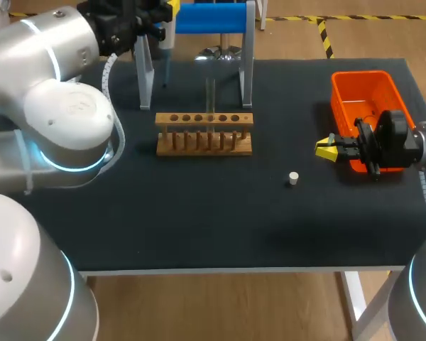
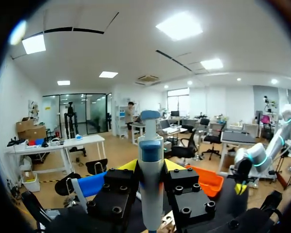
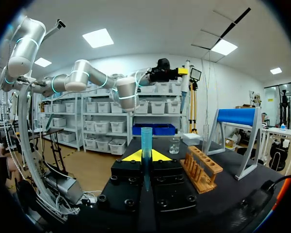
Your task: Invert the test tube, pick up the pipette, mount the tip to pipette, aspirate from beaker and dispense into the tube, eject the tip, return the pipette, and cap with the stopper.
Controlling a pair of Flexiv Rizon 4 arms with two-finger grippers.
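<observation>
My left gripper [image 1: 163, 15] is at the table's far left, beside the blue-topped stand [image 1: 213, 18], shut on the pipette [image 1: 167, 53], which hangs down from it. The left wrist view shows the pipette [image 2: 151, 179], with its blue head, upright between that gripper's [image 2: 151, 167] fingers. At the right, my right gripper [image 1: 326, 149] hovers beside the orange bin [image 1: 369, 96]. In its own view the right gripper [image 3: 146, 156] is shut on a blue pipette tip [image 3: 146, 138]. A white stopper [image 1: 293, 178] lies on the mat. A test tube [image 1: 210, 96] stands in the wooden rack [image 1: 204, 131].
A small glass beaker [image 3: 174, 144] stands beyond the rack [image 3: 201, 167], ahead of the right gripper. The stand's legs [image 1: 246, 64] rise behind the rack. Open black mat [image 1: 199, 213] stretches from the rack to the table's front edge.
</observation>
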